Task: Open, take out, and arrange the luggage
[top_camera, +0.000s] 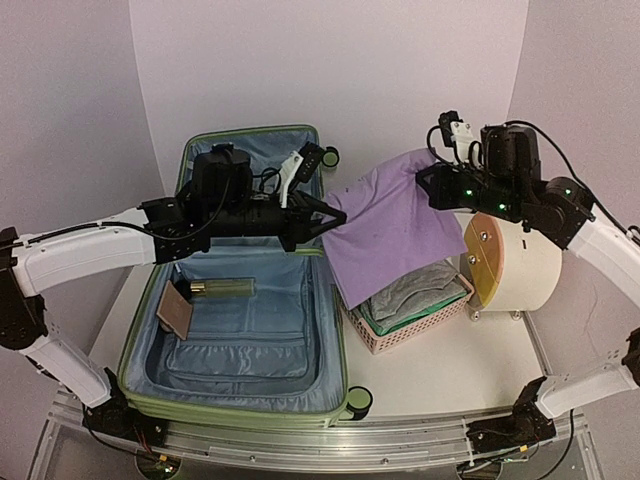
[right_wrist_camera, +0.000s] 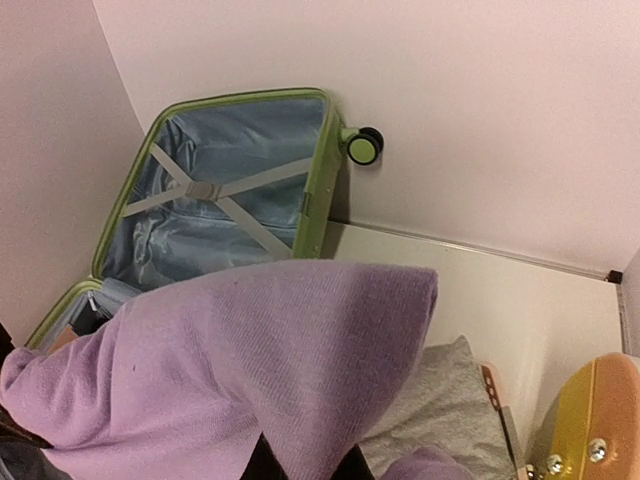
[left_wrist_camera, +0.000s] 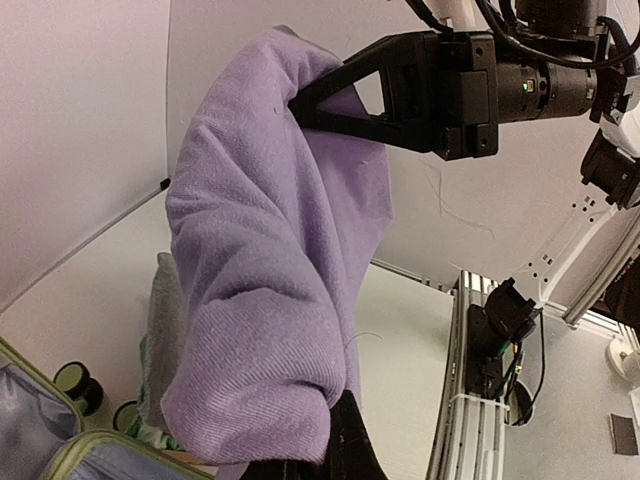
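The luggage (top_camera: pixel 262 332) lies open on the table's left half, its lid (right_wrist_camera: pixel 250 130) upright against the back wall with crossed straps. A purple cloth (top_camera: pixel 392 235) is stretched in the air between both grippers, over the pink basket (top_camera: pixel 398 338). My left gripper (top_camera: pixel 336 216) is shut on its left corner by the luggage's right rim. My right gripper (top_camera: pixel 426 182) is shut on its upper right corner. In the left wrist view the purple cloth (left_wrist_camera: pixel 270 280) bulges over my left gripper (left_wrist_camera: pixel 335 445). In the right wrist view the cloth (right_wrist_camera: pixel 250 350) covers my right gripper (right_wrist_camera: pixel 305 462).
Folded grey clothes (top_camera: pixel 418 290) fill the basket under the cloth. A cream drum (top_camera: pixel 525 270) with a yellow-orange face stands right of it. In the luggage lie a brown flat item (top_camera: pixel 175 310) and an olive tube (top_camera: pixel 225 288). A wheel (top_camera: pixel 360 401) sticks out at the front.
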You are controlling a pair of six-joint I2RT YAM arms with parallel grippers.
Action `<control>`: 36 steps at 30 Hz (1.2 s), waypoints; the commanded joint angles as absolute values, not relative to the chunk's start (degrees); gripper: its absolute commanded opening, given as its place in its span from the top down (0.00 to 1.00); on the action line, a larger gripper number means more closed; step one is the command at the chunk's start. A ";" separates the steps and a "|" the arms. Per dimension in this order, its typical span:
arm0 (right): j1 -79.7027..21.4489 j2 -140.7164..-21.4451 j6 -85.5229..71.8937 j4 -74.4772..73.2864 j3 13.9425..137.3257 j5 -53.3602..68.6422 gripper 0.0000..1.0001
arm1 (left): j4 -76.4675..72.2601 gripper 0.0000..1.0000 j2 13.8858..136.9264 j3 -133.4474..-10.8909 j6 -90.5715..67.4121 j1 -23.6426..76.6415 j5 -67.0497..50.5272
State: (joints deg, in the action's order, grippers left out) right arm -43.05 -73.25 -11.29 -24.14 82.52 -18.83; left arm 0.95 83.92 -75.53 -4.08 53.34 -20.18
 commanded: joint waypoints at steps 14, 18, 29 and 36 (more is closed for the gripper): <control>-37.00 -64.14 -11.62 -36.63 77.36 -29.58 1.00 | -16.56 1.00 95.28 -76.41 -20.39 60.28 -25.69; -35.74 -66.26 -10.84 -36.78 75.56 -29.07 1.00 | -19.10 1.00 96.85 -74.71 -21.92 60.38 -24.58; -23.89 -80.67 -4.81 -35.33 81.09 -20.87 1.00 | -20.08 1.00 103.25 -75.57 -25.60 60.08 -22.44; -21.07 -86.22 -1.88 -35.33 84.25 -18.01 1.00 | -19.51 1.00 107.89 -78.42 -28.55 57.84 -22.32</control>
